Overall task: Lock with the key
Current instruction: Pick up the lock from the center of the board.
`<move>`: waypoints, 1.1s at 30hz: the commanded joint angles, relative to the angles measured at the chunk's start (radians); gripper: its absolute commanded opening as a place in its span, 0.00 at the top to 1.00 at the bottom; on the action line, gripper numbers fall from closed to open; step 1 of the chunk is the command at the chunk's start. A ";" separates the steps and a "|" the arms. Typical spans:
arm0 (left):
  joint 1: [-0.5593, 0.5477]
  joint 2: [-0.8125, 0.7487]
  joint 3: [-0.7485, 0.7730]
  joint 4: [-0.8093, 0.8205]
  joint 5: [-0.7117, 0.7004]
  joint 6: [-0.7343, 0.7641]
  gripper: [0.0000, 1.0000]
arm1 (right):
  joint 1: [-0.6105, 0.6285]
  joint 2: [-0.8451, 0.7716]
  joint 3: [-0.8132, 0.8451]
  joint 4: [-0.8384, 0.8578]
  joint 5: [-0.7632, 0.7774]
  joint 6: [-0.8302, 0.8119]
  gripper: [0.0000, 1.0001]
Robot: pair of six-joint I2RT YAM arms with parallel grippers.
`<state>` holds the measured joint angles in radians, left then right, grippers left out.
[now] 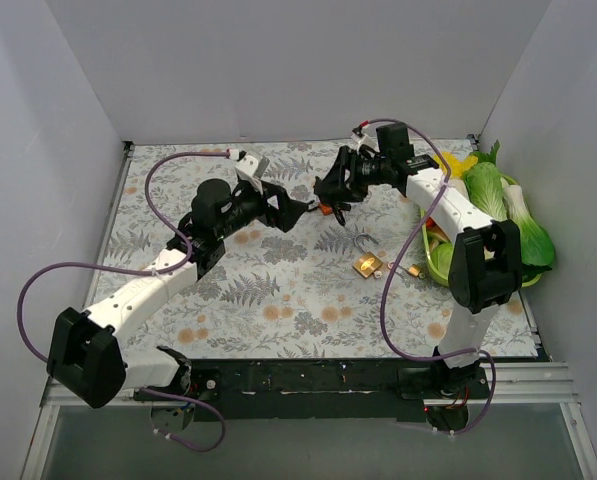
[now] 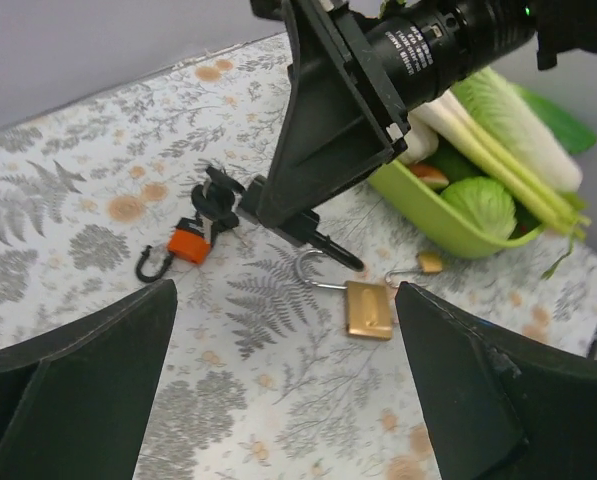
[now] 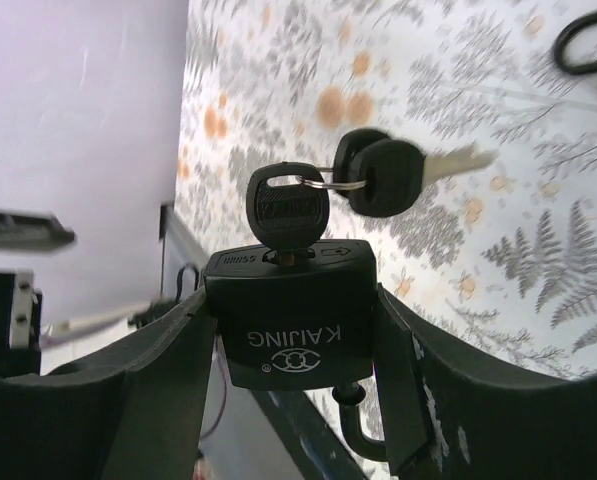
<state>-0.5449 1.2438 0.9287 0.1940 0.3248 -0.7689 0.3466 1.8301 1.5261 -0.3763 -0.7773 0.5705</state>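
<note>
My right gripper (image 3: 293, 345) is shut on a black padlock (image 3: 290, 320) marked KAIJING, held above the mat. A black-headed key (image 3: 288, 208) sits in its keyhole, and spare keys (image 3: 380, 177) hang from its ring. The shackle (image 3: 363, 432) sticks out below the body and looks open. In the top view the right gripper (image 1: 330, 194) is at the middle back. My left gripper (image 1: 296, 212) is open and empty just left of it, facing it. In the left wrist view the left gripper (image 2: 288, 400) is wide open, and the key bunch (image 2: 218, 197) hangs at the right gripper's tip.
An orange padlock (image 2: 189, 243) with an open shackle lies on the fern-print mat below the right gripper. A brass padlock (image 2: 368, 308) and a small brass padlock (image 2: 430, 262) lie nearer the front right. A green tray (image 1: 440, 262) of vegetables stands at the right edge.
</note>
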 commanded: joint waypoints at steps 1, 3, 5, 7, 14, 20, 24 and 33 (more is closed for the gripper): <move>-0.004 0.040 0.045 0.027 -0.084 -0.389 0.09 | 0.015 -0.084 0.132 0.045 0.250 0.139 0.99; -0.010 0.071 0.061 0.027 -0.096 -0.479 0.10 | 0.025 -0.092 0.138 0.051 0.305 0.164 0.99; -0.012 0.094 0.076 0.025 -0.108 -0.519 0.11 | 0.043 -0.101 0.154 0.054 0.367 0.199 0.99; -0.016 0.132 0.111 0.018 -0.151 -0.558 0.13 | 0.061 -0.118 0.155 0.060 0.412 0.225 0.99; -0.062 0.236 0.214 0.010 -0.285 -0.566 0.15 | 0.109 -0.104 0.212 0.059 0.570 0.321 0.99; -0.078 0.292 0.243 0.016 -0.357 -0.612 0.23 | 0.135 -0.094 0.289 0.042 0.596 0.344 0.99; -0.075 0.298 0.243 0.047 -0.421 -0.639 0.26 | 0.149 -0.109 0.278 0.040 0.590 0.362 0.99; -0.075 0.278 0.190 0.191 -0.400 -0.632 0.22 | 0.167 -0.127 0.235 0.016 0.593 0.407 0.99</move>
<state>-0.6193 1.5616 1.1324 0.3084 -0.0429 -1.3952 0.5049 1.7733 1.7557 -0.4282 -0.1844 0.9298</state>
